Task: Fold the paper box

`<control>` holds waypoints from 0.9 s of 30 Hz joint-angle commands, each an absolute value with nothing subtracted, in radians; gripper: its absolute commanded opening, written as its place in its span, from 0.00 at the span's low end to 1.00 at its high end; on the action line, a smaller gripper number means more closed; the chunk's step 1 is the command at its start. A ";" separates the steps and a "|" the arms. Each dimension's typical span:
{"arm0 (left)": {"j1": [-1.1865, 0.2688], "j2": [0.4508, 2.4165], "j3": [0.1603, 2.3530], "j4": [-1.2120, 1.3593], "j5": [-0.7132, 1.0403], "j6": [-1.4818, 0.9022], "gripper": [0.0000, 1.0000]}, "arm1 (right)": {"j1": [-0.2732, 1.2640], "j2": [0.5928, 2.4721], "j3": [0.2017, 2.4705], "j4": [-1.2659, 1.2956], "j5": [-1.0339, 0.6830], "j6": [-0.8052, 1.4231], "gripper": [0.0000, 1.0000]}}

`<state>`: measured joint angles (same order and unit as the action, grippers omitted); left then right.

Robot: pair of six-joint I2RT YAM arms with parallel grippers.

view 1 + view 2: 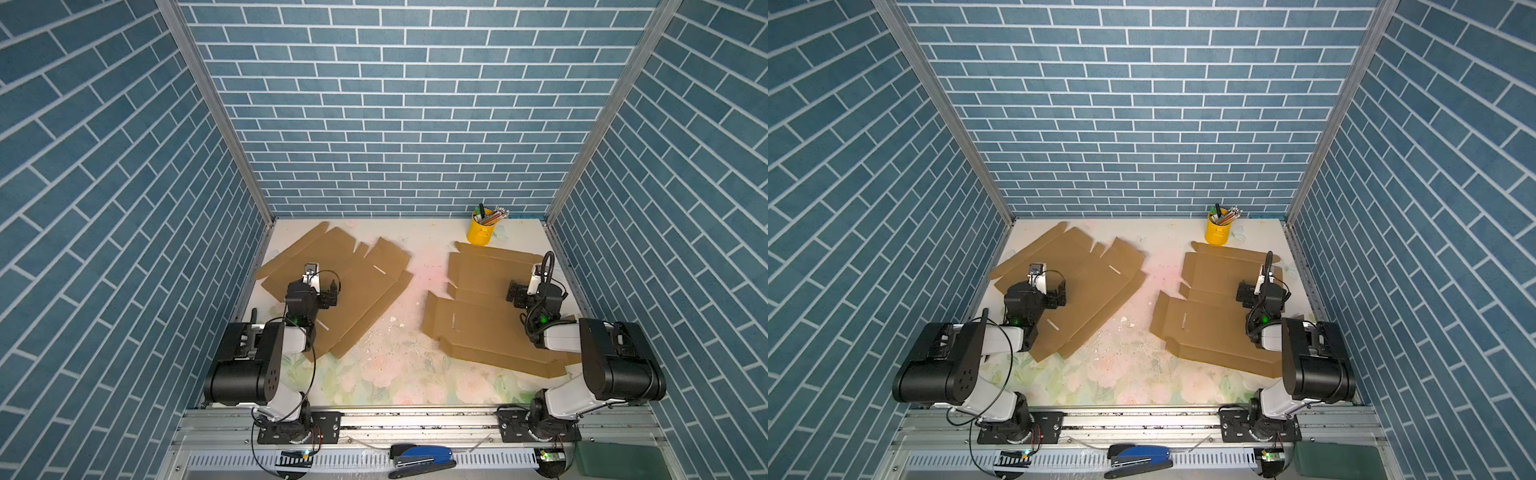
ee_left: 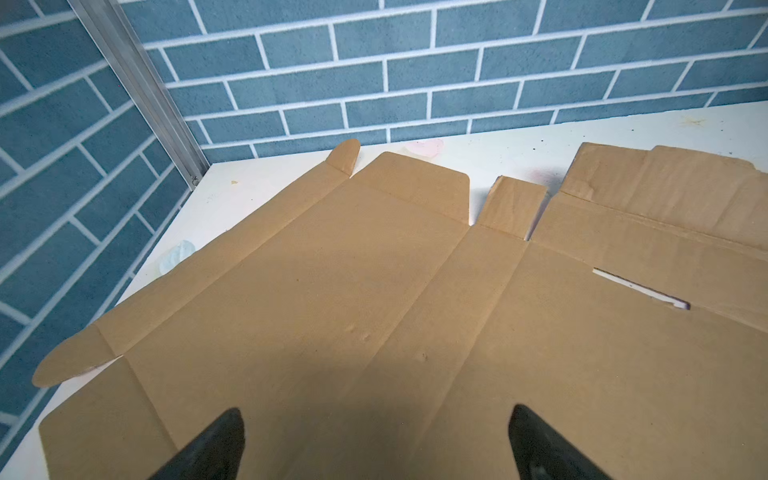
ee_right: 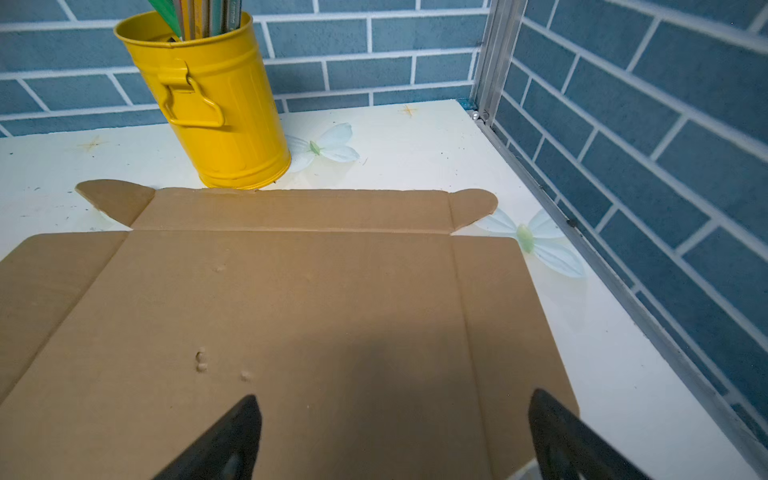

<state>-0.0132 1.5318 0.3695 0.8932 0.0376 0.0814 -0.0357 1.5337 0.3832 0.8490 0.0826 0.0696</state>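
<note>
In both top views the left arm (image 1: 245, 365) is covering the near corner of the left cardboard sheet (image 1: 357, 286), and the right arm (image 1: 615, 361) is hiding the near right corner of the right cardboard sheet (image 1: 482, 328) — how those edges are lying cannot be told.

In the left wrist view the picture's edge is cutting off the left gripper (image 2: 376, 415), with only the ends of its dark fingers (image 2: 220, 440) showing. That sheet is running out of frame as well.

The right gripper (image 3: 392, 399) is being cropped likewise. The yellow cup (image 3: 220, 104) is losing the tops of its sticks (image 3: 208, 16) — pens or pencils, too small to sort from above.
</note>
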 commanded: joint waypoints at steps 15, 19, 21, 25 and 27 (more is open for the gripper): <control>-0.019 1.534 0.385 0.874 -0.012 0.075 0.99 | -0.035 1.540 0.394 0.861 0.088 0.062 0.99; -0.019 1.533 0.385 0.874 -0.012 0.075 1.00 | -0.035 1.539 0.394 0.862 0.089 0.063 0.99; -0.019 1.534 0.384 0.874 -0.013 0.075 1.00 | -0.035 1.540 0.394 0.862 0.089 0.062 0.99; -0.019 1.534 0.384 0.874 -0.012 0.075 1.00 | -0.035 1.539 0.394 0.862 0.089 0.061 0.99; -0.019 1.534 0.385 0.874 -0.012 0.075 1.00 | -0.035 1.540 0.394 0.862 0.089 0.062 0.99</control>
<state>-0.0139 1.5318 0.3698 0.8833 -0.0063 0.0822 -0.0357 1.5337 0.3832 0.8490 0.0822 0.0700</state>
